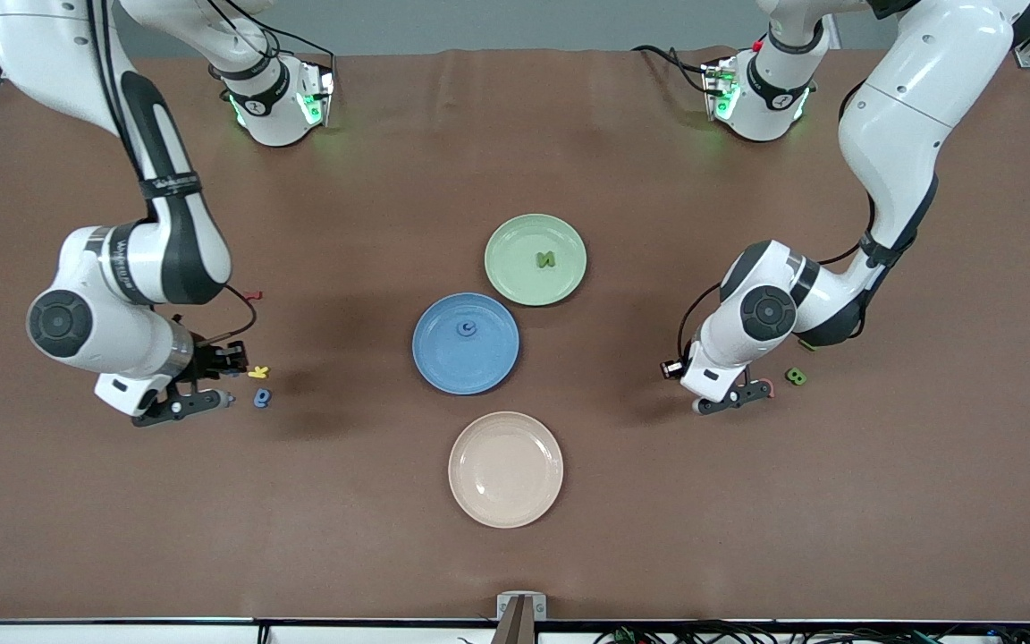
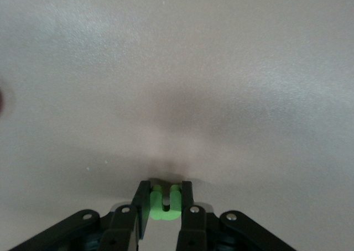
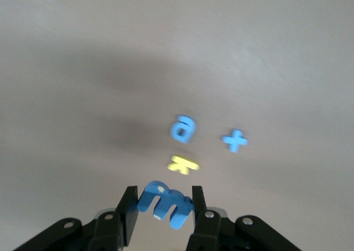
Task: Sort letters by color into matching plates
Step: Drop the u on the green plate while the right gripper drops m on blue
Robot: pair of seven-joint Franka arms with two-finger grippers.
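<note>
Between the left gripper's (image 2: 164,204) jaws sits a small green letter (image 2: 164,205), clamped by its sides, low over the bare tabletop toward the left arm's end of the table from the blue plate (image 1: 443,362). You have it, so lift straight up before you travel; a piece this small and soft can twist out if you drag it. Carry it to the pale green plate (image 1: 515,279), which touches the blue plate's rim on the side farther from the front camera and already holds one green letter (image 1: 546,259). Let go low over a bare part of it, so the piece does not bounce.

Your right gripper (image 3: 165,207) is closed on a blue "m" (image 3: 164,204), gripped across its width, toward the right arm's end of the table from the blue plate. Just beside it lie a yellow letter (image 1: 258,371) and a blue "a" (image 1: 262,398); keep clear of both as you rise. The blue plate carries one blue piece (image 1: 467,328) already.

A green "8" (image 1: 797,377) waits near the left gripper. The cream plate (image 1: 470,487), nearer the front camera than the blue plate, is not your target.
</note>
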